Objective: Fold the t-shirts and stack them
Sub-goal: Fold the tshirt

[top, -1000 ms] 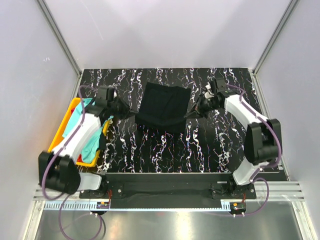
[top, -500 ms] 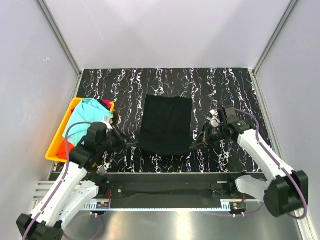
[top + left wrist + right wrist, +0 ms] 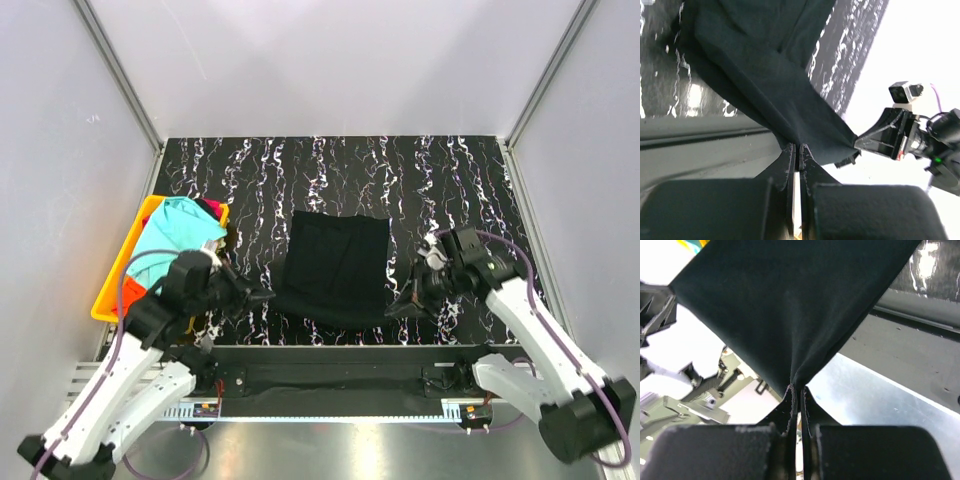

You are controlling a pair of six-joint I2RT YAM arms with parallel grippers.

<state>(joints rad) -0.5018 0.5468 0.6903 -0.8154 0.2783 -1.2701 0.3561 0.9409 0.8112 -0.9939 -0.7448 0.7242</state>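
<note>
From above, the black shirt (image 3: 338, 268) sits at the middle of the marbled surface (image 3: 330, 170), a little toward 6 o'clock, spread as a rough rectangle. The left tool (image 3: 264, 294) meets its corner at 8 o'clock and the right tool (image 3: 396, 309) meets the corner at 4 o'clock, so both arms flank the cloth and the near hem runs between them. At 9 o'clock a yellow bin (image 3: 108, 300) stands against the surface's edge, partly covered by the left arm. A turquoise shirt (image 3: 170, 225) is heaped over its far end, with a scrap of orange-red shirt (image 3: 211, 208) showing beside it. The bin is well apart from the black shirt.

From the left wrist, the tool's fingers are pressed together with only a sliver between them, pinching a gathered point of black cloth. The fabric fans away toward 11 o'clock in taut folds. At 3 o'clock the other arm's tool grips the far corner, its small camera (image 3: 905, 92) above it (dark against the white wall).

From the right wrist, the fingers are likewise clamped tight on a pinch of black cloth, which spreads upward and fills most of the view. A grey metal rail (image 3: 920, 355) lies at 3 o'clock, and a yellow sliver of bin shows at 11 o'clock.
</note>
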